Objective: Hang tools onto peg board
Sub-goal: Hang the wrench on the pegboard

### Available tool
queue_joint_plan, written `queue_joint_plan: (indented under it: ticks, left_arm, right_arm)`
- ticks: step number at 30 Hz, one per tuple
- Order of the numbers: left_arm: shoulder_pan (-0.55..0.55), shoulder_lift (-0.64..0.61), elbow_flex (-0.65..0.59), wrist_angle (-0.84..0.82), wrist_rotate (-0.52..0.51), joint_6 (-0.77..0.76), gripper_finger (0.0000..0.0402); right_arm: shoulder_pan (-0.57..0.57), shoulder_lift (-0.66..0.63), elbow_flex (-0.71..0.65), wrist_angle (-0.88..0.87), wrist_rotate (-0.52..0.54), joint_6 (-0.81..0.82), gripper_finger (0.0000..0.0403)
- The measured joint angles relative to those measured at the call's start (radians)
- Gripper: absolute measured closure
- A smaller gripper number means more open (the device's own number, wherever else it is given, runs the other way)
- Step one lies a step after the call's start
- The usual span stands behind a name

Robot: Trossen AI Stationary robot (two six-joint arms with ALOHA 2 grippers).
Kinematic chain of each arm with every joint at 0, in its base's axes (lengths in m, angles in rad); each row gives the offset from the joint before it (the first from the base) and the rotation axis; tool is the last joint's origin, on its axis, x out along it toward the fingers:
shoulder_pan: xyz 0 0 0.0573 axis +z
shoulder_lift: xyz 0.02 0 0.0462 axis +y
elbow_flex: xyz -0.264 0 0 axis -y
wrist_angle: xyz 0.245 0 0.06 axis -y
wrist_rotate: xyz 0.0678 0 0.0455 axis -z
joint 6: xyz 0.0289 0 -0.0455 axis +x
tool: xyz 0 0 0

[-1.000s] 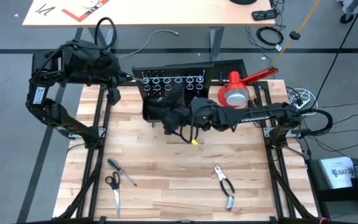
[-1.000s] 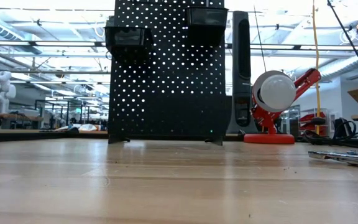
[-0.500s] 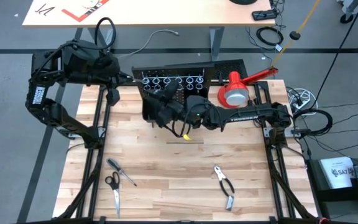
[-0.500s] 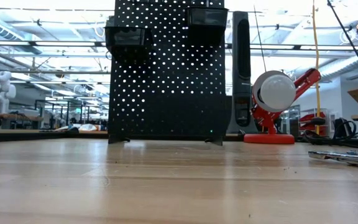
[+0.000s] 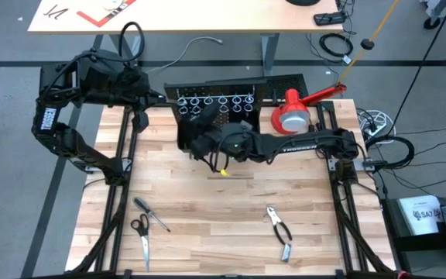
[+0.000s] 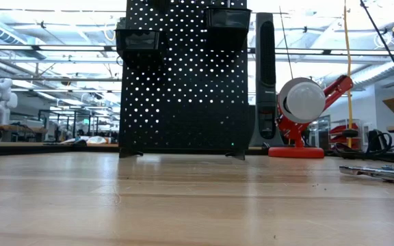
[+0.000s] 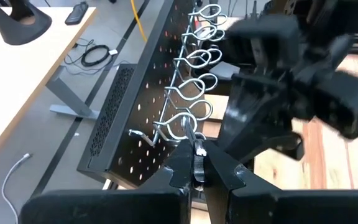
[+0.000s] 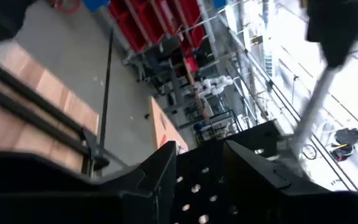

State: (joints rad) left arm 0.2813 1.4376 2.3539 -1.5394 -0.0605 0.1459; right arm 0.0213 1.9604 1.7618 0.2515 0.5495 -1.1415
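Peg board (image 5: 207, 105) upright at table's back edge; right gripper (image 5: 207, 147) beside it is part open; left gripper (image 7: 197, 168), fingers closed, waits near silver rings (image 7: 194, 59).

You can't see the peg board (image 5: 207, 105) whole from above: the right arm (image 5: 300, 144) covers its front and lower part. In the low view its top is cut off by the frame edge, and both arms are out of frame. The right pincer (image 5: 207, 143) is buried in dark arm parts overhead; what it holds can't be told. The right arm is blurred in the left wrist view.
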Motion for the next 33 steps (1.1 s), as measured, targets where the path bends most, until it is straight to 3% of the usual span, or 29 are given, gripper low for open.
queue_joint_plan:
  ticks: [15,27,33]
  left_arm:
    - [0.000,0.000,0.000,0.000,0.001,-0.002,0.0380]
    - [0.000,0.000,0.000,0.003,0.001,-0.005,0.0380]
    - [0.000,0.000,0.000,0.002,0.001,-0.008,0.0380]
  right_arm:
    - [0.009,0.033,0.000,0.196,0.101,-0.113,0.0271]
    - [-0.028,0.037,0.000,0.138,0.108,-0.086,0.0274]
    - [-0.035,0.038,0.000,0.136,0.107,-0.082,0.0306]
